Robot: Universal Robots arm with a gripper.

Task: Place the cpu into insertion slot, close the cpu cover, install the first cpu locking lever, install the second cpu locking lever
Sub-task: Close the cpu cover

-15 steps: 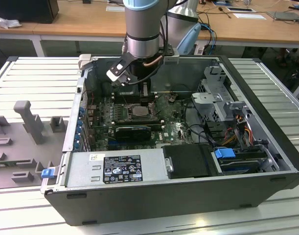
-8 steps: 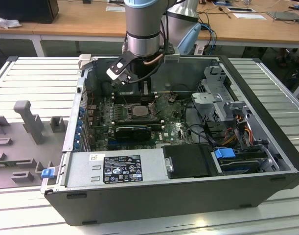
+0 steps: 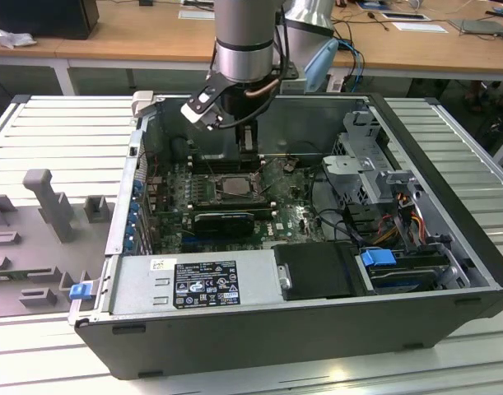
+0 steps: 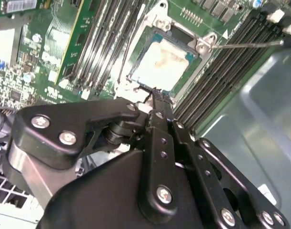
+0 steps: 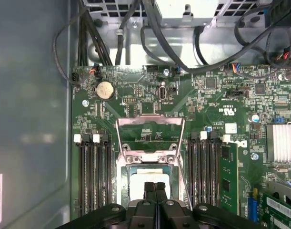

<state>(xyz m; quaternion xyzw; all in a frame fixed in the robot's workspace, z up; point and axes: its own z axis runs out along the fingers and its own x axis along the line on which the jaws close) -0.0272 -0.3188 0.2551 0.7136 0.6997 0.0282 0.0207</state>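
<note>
One open computer case (image 3: 276,337) is laid flat; inside, the tool (image 5: 155,186) is closed on nothing, just above the socket; the cpu cover (image 5: 150,150) is swung open, and is best pressed down evenly by its free edge; the insertion slot (image 4: 205,43) is occupied by the cpu (image 4: 165,67); whether it is touched by the tool is hidden.

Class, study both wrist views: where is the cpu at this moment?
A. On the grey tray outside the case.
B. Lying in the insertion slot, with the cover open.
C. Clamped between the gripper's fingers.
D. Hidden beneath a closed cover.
B: the cpu lies pale face up in the insertion slot, the cpu cover stands open clear of it, and the gripper over it is shut and holds nothing.
</note>
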